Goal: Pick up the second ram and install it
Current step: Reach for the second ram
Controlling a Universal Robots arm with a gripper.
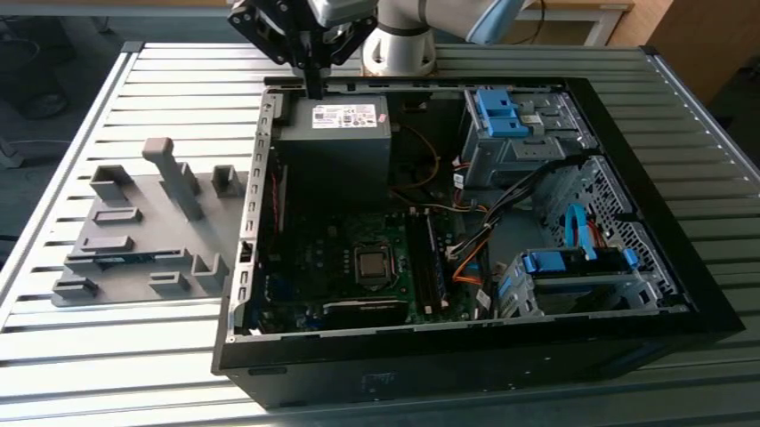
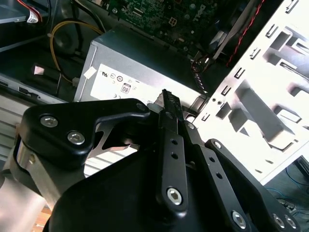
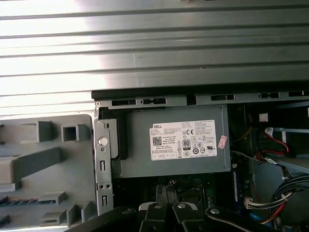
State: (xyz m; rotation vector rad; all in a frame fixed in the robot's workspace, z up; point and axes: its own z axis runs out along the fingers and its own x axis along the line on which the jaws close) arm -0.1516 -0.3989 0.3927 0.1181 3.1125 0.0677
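Table point(image 1: 119, 374): slatted metal.

Toward the table's edge on the exterior view's left sits a grey holder point(image 1: 142, 200) with its blocks upright. The ram point(image 1: 125, 257) looks to stand on its edge in the holder's near part, a dark bluish strip with nothing touching it.

Next over, the gripper point(image 1: 315, 87) hangs above the power supply point(image 1: 338, 120), at the far corner of the case point(image 1: 475, 356) on the holder's side. It is well apart from the ram. The jaws are pressed together, and nothing is seen between them in the exterior or second wrist view.

Further right, the case is open and the board point(image 1: 320, 267) is exposed. Dark memory slots sit just right of the socket point(image 1: 372, 264). The first module is possibly in one of them, but I can't be sure.

Judgement: early stage. The ram is not gripped and not lifted. Both the pick and the install remain to be done.
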